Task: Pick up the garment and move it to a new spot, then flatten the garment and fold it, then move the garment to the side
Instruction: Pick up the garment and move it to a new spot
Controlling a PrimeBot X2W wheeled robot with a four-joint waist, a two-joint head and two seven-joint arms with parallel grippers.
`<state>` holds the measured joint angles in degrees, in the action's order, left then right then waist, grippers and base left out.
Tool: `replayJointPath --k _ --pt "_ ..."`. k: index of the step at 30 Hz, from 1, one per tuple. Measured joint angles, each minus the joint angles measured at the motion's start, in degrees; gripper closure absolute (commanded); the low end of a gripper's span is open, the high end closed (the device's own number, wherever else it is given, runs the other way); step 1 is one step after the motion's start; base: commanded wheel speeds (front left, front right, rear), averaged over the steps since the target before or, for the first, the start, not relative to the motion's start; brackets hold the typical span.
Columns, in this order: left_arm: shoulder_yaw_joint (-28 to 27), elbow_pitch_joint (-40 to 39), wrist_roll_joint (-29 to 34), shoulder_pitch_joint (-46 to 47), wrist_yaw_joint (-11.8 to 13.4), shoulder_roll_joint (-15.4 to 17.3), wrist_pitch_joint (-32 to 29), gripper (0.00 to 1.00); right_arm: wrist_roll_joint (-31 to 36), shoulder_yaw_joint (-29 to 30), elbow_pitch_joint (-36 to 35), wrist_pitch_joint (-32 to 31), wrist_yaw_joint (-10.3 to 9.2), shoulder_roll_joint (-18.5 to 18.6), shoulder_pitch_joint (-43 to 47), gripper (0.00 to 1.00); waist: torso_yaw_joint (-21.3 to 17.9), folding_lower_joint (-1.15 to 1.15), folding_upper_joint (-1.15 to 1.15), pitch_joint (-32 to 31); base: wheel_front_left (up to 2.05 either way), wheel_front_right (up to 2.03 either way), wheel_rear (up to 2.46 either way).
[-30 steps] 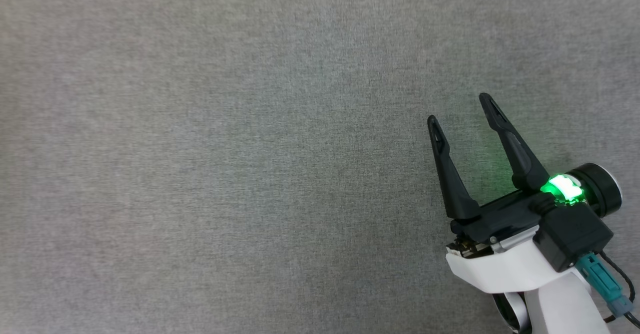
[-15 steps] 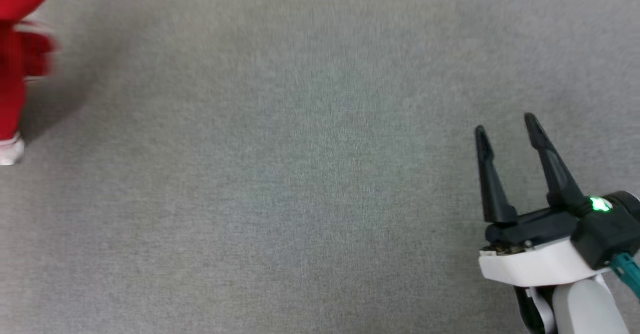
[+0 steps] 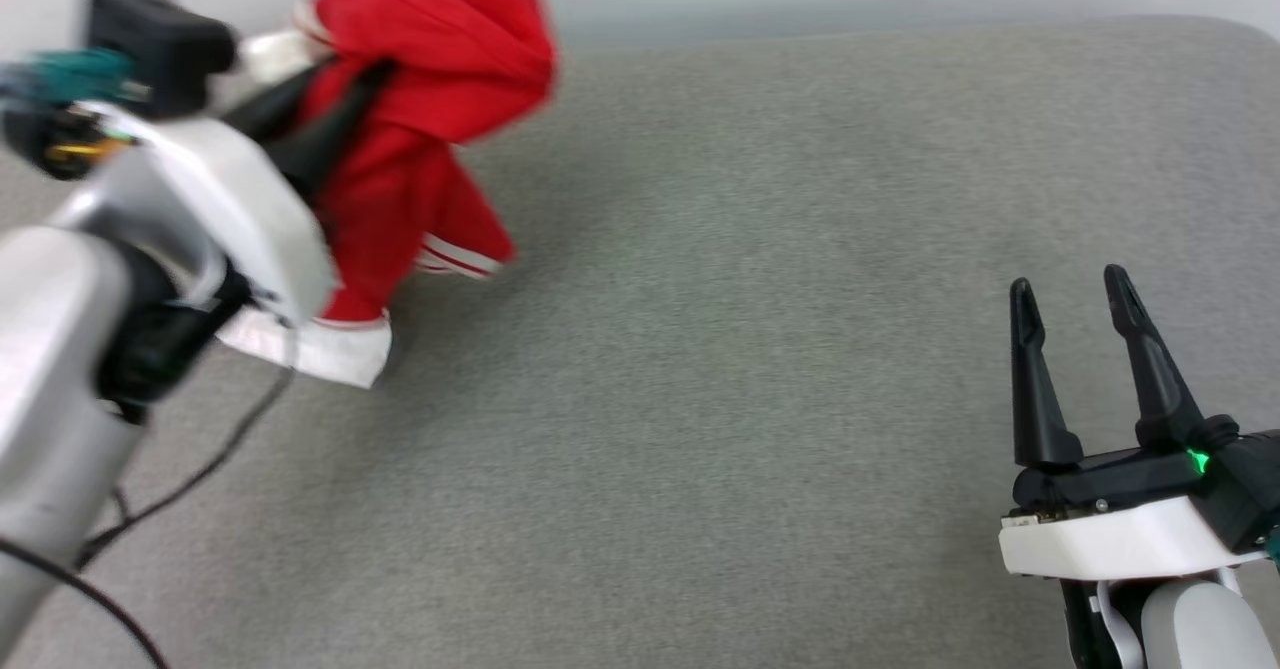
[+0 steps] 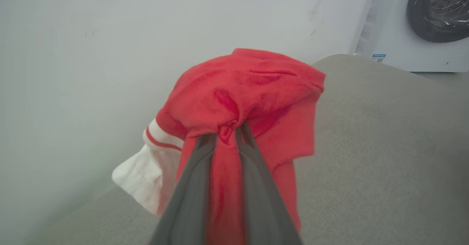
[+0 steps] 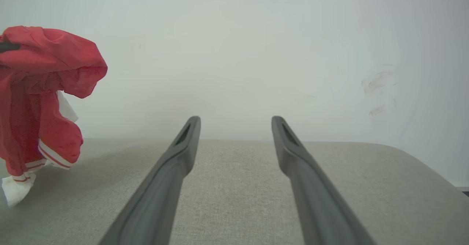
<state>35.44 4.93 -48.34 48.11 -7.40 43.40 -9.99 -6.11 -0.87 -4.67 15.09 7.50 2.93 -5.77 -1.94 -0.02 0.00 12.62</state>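
Observation:
The garment (image 3: 430, 99), a red shirt with white sleeves and striped trim, hangs bunched above the far left of the grey surface. My left gripper (image 3: 335, 99) is shut on a pinch of its red fabric; in the left wrist view the garment (image 4: 249, 91) drapes over and around the gripper (image 4: 227, 133). A white sleeve (image 3: 320, 349) dangles near the surface. The right wrist view shows the garment (image 5: 40, 91) hanging at the far left. My right gripper (image 3: 1070, 294) stands open at the lower right, nothing between its fingers (image 5: 183, 149).
A grey fabric-covered table (image 3: 750, 349) spreads beneath both arms, with its far edge against a pale wall (image 5: 256, 54). A white washing machine (image 4: 421, 25) stands beyond the table's corner in the left wrist view. A black cable (image 3: 190, 479) trails from the left arm.
The head camera has tilted up, so the far edge and wall now show. The left arm with the garment has come into view at the upper left. The right gripper stays open.

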Motion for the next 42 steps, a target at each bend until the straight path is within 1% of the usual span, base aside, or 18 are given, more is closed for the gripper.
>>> replayJointPath --k 4,7,9,17,19,21,22,23,24,27,29,32,34,38,42 --pt "5.42 0.21 1.74 0.87 0.01 -3.76 1.12 1.0 -0.53 0.16 -0.15 0.0 0.0 -0.02 0.02 0.0 -2.48 0.0 0.0 -0.48 0.0 0.0 0.0" --pt "9.71 1.04 2.46 1.71 0.01 -7.36 2.01 1.0 -0.91 0.34 -0.25 0.0 0.0 -0.02 0.12 0.0 -4.45 0.01 0.0 -0.47 0.0 0.0 0.0" --pt "13.56 1.85 3.76 2.01 0.01 -9.78 2.74 1.0 -1.0 0.44 -0.34 0.0 0.0 -0.02 0.16 0.0 -5.76 0.01 0.0 -0.31 0.0 0.0 0.0" --pt "31.08 9.0 6.68 0.4 0.0 -21.94 5.92 1.0 -2.45 1.45 -0.37 0.0 0.0 0.0 0.23 0.0 -10.43 0.01 0.0 0.56 0.0 0.0 0.0" --pt "34.0 11.34 6.81 -0.49 0.0 -24.27 6.82 1.0 -2.49 1.32 -0.45 0.0 0.0 -0.01 0.21 0.0 -11.22 0.01 0.0 0.66 0.0 0.0 0.0" --pt "35.48 13.7 6.8 -1.09 0.0 -26.29 7.82 1.0 -2.49 1.33 -0.49 0.0 0.0 -0.01 0.19 0.0 -11.74 0.01 0.0 0.74 0.0 0.0 0.0" --pt "35.89 15.03 6.82 -1.3 0.0 -27.07 8.46 0.94 -2.49 1.38 -0.53 0.0 0.0 -0.01 0.19 0.0 -11.86 0.01 0.0 0.74 0.0 0.0 0.0" --pt "36.29 16.16 6.95 -1.57 0.0 -27.77 9.12 0.52 -2.49 1.48 -0.56 0.0 0.0 -0.01 0.18 0.0 -11.86 0.01 0.0 0.72 0.0 0.0 0.0" --pt "36.46 17.5 7.48 -1.79 0.0 -28.38 9.91 0.0 -2.49 1.63 -0.58 0.0 0.0 -0.01 0.16 0.0 -11.81 0.01 0.0 0.68 0.0 0.0 0.0" --pt "36.71 20.58 7.22 -2.15 0.0 -30.11 12.05 0.0 -2.5 2.05 -0.52 0.0 0.0 0.0 0.26 0.0 -11.18 0.01 0.0 0.29 0.0 0.0 0.0" --pt "36.65 21.79 6.68 -2.17 0.0 -30.67 13.7 0.0 -2.48 1.97 -0.41 0.0 0.0 -0.01 0.47 0.0 -10.52 0.02 0.0 -0.17 0.0 0.0 0.0" --pt "35.52 23.05 6.0 -2.17 0.02 -30.63 16.63 0.0 -2.33 2.19 -0.19 0.0 0.0 -0.02 1.29 0.0 -9.28 0.02 0.0 -1.19 0.0 0.0 0.0" --pt "33.64 23.32 5.11 -2.2 0.62 -30.2 19.08 0.0 -2.09 2.52 -0.07 0.0 0.0 -0.01 1.5 0.0 -8.39 0.02 0.0 -2.21 0.0 0.0 0.0" --pt "27.74 22.86 2.67 -3.17 3.76 -27.77 23.17 0.0 -1.75 3.25 -0.07 0.0 0.0 -0.02 2.43 0.0 -6.46 0.02 0.0 -4.65 0.0 0.0 0.0" --pt "20.15 20.73 0.59 -6.08 8.17 -23.03 24.77 0.0 -1.45 4.22 -0.33 0.0 0.0 0.0 3.36 0.0 -4.27 0.02 0.0 -7.06 0.0 0.0 0.0"
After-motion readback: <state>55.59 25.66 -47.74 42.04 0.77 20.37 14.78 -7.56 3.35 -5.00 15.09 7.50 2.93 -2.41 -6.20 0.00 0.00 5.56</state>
